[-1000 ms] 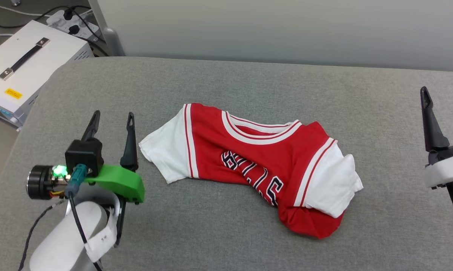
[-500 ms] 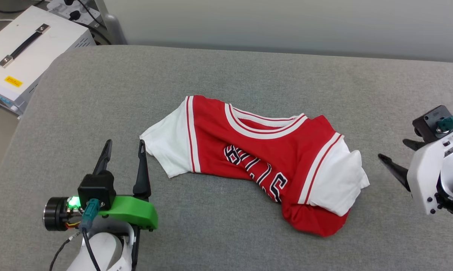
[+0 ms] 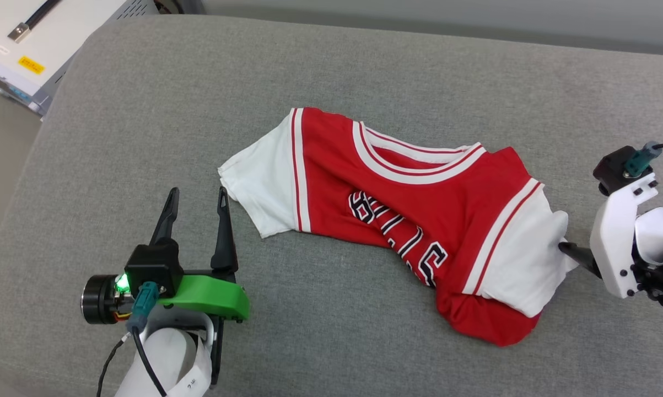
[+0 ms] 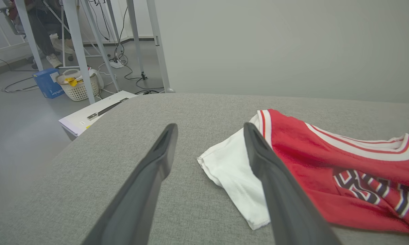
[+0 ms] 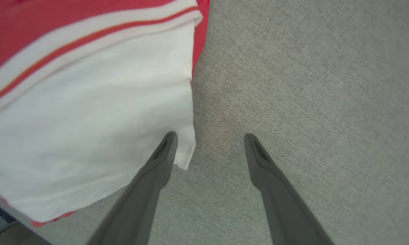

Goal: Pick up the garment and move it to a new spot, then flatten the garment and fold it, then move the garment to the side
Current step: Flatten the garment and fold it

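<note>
The shirt [image 3: 397, 220] is lying crumpled mid-cushion [image 3: 144, 110]. The left gripper [image 3: 197, 191] is hovering open beside one white sleeve. The right wrist view is revealing the right gripper [image 5: 210, 135] spread wide, one finger [image 5: 163, 153] at the other sleeve's corner.

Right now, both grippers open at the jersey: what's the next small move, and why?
Probably ease the right gripper sideways onto the white sleeve of the garment, then close. Its jaws stand open with one finger at the sleeve's corner and the other over bare grey surface, so closing here would likely catch little cloth. The left gripper sits open beside the other sleeve.
</note>
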{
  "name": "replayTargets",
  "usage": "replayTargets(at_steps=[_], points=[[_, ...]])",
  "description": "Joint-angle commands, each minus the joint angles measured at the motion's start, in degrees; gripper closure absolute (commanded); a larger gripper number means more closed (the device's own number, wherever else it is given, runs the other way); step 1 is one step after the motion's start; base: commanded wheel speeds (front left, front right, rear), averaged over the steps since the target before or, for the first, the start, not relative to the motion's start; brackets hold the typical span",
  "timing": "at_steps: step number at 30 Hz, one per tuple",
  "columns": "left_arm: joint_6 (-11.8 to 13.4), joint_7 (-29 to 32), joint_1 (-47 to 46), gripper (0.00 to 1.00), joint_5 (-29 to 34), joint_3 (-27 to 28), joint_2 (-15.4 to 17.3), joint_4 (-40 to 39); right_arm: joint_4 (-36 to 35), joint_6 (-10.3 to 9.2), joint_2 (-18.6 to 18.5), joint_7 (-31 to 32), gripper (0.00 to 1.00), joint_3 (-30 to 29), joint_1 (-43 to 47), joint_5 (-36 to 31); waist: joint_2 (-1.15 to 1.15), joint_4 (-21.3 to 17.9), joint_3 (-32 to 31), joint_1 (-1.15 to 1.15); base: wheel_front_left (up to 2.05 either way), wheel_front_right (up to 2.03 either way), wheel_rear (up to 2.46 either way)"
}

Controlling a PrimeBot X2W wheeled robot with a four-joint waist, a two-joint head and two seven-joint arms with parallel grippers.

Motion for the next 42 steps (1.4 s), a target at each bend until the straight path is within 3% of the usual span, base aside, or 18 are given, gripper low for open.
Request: replayTargets(at_steps=[1,10,11,12,18,26,35,42], points=[[-0.64,-0.32,-1.32,0.0,1.09,0.83,-0.82,0.03,1.66,-0.04,0.86,-0.39,0.0,1.21,-1.07,-0.07,0.21,1.8,2.58,0.0,0.0,0.0,0.0],[-3.71,-0.32,-1.94,0.0,4.59,4.37,-4.14,1.25,10.21,-0.04,2.04,-3.91,0.0,11.66,0.94,2.63,0.21,2.33,3.54,0.0,0.0,0.0,0.0],[-3.91,-0.32,-1.81,0.0,4.82,4.8,-4.29,1.39,10.24,-0.04,1.89,-4.75,0.28,12.56,0.97,3.0,0.21,2.1,3.3,0.0,0.0,0.0,0.0],[-4.09,-0.32,-1.65,0.0,5.04,5.22,-4.44,1.51,10.12,-0.04,1.72,-5.71,1.0,13.27,0.95,3.53,0.21,1.85,3.07,0.0,0.0,0.0,0.0],[-5.18,-0.32,-0.15,0.0,6.42,7.49,-5.31,2.27,8.09,-0.04,-0.5,-14.24,1.0,14.59,-0.3,6.24,0.21,-0.51,0.05,0.0,0.0,0.0,0.0],[-6.17,-0.33,1.91,0.0,7.76,9.91,-5.85,2.31,0.56,-0.04,-5.68,-22.02,1.0,9.14,1.41,10.48,0.21,-3.32,-2.69,0.0,0.0,0.0,0.0],[-6.97,-0.33,2.43,0.0,9.09,11.51,-6.3,0.88,-6.66,-0.04,-10.78,-22.87,1.0,-2.2,4.91,10.4,0.21,-4.75,-1.39,0.0,0.0,0.0,0.0],[-7.72,-0.33,1.11,0.0,9.7,11.72,-6.8,0.58,-5.52,-0.04,-11.94,-19.44,1.0,-12.13,5.25,9.24,0.21,-4.19,1.91,0.0,0.0,0.0,0.0]])
